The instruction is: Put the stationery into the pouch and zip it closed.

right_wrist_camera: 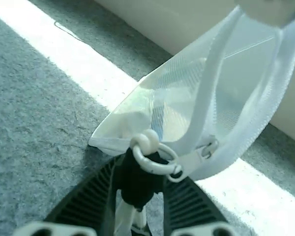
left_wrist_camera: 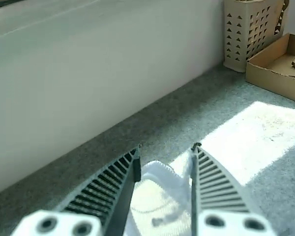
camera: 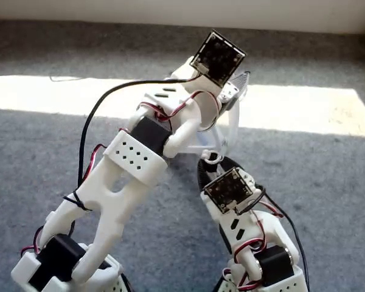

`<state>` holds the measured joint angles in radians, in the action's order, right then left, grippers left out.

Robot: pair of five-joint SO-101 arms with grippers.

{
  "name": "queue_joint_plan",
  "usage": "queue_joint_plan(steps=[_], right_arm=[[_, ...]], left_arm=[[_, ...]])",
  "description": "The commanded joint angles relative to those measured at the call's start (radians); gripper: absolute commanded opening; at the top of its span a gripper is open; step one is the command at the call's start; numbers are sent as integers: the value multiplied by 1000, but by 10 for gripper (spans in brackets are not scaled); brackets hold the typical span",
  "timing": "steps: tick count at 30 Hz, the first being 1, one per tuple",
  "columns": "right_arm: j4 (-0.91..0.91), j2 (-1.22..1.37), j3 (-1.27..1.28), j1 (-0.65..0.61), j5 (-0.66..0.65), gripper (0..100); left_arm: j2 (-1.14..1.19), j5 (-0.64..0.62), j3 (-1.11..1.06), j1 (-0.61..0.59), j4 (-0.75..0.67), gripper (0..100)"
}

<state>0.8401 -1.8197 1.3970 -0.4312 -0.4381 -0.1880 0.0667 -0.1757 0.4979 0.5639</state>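
Note:
The white mesh pouch (right_wrist_camera: 187, 98) hangs above the grey carpet, tilted, with its zip side facing the right wrist camera. My left gripper (camera: 238, 91) is open at the pouch's upper edge (left_wrist_camera: 157, 182), and white fabric shows between its ribbed fingers (left_wrist_camera: 113, 187). Lower down, my right gripper (right_wrist_camera: 140, 172) is shut on the black zipper pull (right_wrist_camera: 137, 184), which carries a white ring and bead (right_wrist_camera: 150, 147). In the high view this gripper (camera: 210, 159) sits just under the pouch (camera: 222, 137). A pale bluish shape shows faintly through the mesh; what it is cannot be told.
A bright strip of sunlight (camera: 61, 94) crosses the carpet below a white wall (left_wrist_camera: 88, 64). A beige perforated basket (left_wrist_camera: 250, 29) and an open cardboard box (left_wrist_camera: 278, 69) stand off to one side near the wall. A thin cable (camera: 67, 78) lies on the carpet.

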Motion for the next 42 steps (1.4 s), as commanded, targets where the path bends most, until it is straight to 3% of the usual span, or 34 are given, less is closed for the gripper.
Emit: queue_joint_plan(steps=[1, 13, 24, 34, 42], right_arm=[[-1, -12, -70, 12, -11, 5], [-1, -12, -70, 12, -8, 5], [2, -12, -76, 10, -6, 5], [-1, -12, -101, 18, -5, 5], [-1, -12, -154, 18, 89, 5]], left_arm=[[-31, -11, 51, -1, 106, 172], [-246, -11, 50, -56, 175, 172], [-108, -9, 125, -65, 167, 172], [-298, 222, 130, -151, 555, 199], [-341, 278, 120, -197, 738, 252]])
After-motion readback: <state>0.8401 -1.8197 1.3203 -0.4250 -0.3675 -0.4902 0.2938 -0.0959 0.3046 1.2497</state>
